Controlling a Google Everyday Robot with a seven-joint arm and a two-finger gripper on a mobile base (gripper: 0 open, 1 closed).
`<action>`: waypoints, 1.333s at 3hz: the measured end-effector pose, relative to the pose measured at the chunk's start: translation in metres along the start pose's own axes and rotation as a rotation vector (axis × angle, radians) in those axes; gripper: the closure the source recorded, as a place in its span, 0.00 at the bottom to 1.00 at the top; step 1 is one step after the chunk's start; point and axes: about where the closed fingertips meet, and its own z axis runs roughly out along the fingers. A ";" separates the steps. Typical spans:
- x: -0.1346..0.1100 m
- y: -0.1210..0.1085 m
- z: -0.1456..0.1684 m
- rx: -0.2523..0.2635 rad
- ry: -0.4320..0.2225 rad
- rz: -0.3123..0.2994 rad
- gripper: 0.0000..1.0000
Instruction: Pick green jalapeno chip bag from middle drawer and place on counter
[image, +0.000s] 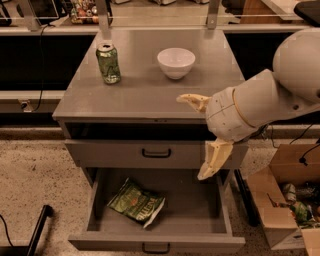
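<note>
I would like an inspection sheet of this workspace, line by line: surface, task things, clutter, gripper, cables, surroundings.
Surface: grey counter, flat, carrying two items.
Job's things: green jalapeno chip bag lies in the open middle drawer, towards its left side.
Clutter: green can and white bowl stand on the counter, apart.
Gripper: gripper open, holding nothing, at the cabinet's right front, above the open drawer.
Cables: dark cable above the box on the right.
Surroundings: speckled floor; cardboard box on the right.
</note>
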 end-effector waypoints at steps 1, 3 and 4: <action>0.001 0.010 0.037 -0.063 0.002 -0.027 0.00; 0.006 0.051 0.148 -0.018 -0.076 -0.256 0.00; 0.003 0.034 0.154 0.054 -0.060 -0.333 0.00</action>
